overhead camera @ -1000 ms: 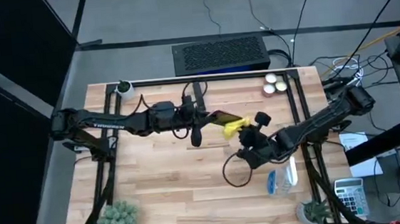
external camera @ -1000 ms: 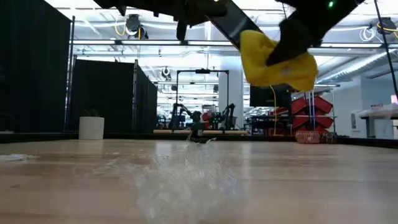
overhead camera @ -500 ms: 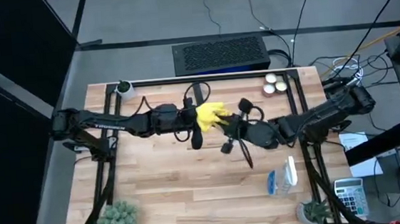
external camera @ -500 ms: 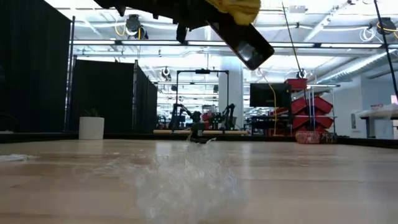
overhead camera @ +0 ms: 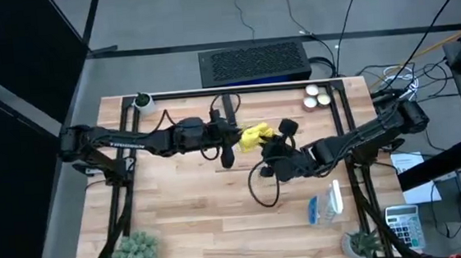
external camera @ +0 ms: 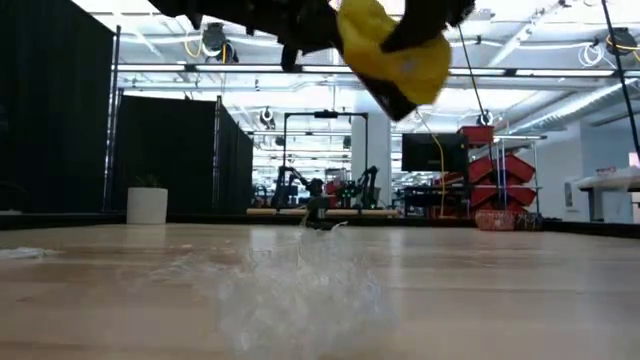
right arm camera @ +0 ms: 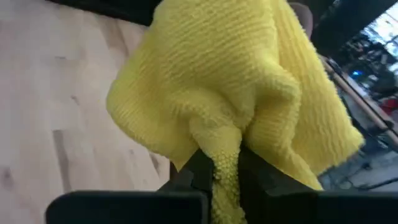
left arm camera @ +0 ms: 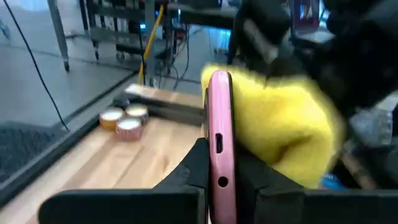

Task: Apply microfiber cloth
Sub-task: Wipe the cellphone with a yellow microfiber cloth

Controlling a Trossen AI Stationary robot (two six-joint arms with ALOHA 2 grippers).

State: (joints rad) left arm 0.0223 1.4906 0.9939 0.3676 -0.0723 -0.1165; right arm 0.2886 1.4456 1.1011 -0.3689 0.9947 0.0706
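Note:
A phone in a pink case [left arm camera: 219, 124] is held high above the table, my left gripper [left arm camera: 219, 163] shut on it near the table's middle [overhead camera: 229, 134]. In the low view its dark free end [external camera: 394, 100] slants downward. The yellow microfiber cloth [right arm camera: 236, 87] is bunched against one broad face of the phone [left arm camera: 280, 127], and covers most of it in the high view [overhead camera: 254, 135]. My right gripper [right arm camera: 224, 167] is shut on the cloth, just right of the phone [overhead camera: 268, 144]. My left gripper pinches the phone between its two fingers, one on each broad face [left arm camera: 205, 155], with the pink edge toward the wrist camera. The phone is lifted clear of the table and tilted, its free end lower. My right gripper pinches a gathered fold of the cloth [right arm camera: 225, 155], several layers thick, between its two fingers. The cloth is lifted clear, billows beyond the fingertips and lies against the phone's face [left arm camera: 249, 130].
A spray bottle [overhead camera: 325, 204] lies near the front right. A black cable loop [overhead camera: 261, 188] hangs below my right arm. Three small tins [overhead camera: 317, 97] sit at the back right, a white pot [overhead camera: 142, 101] at the back left, and plants [overhead camera: 135, 252] at the front corners.
My right gripper carried the cloth along the phone from its lower free end toward the table's left, up to the held end. It then came back part of the way toward the right. The phone has stayed where it was.

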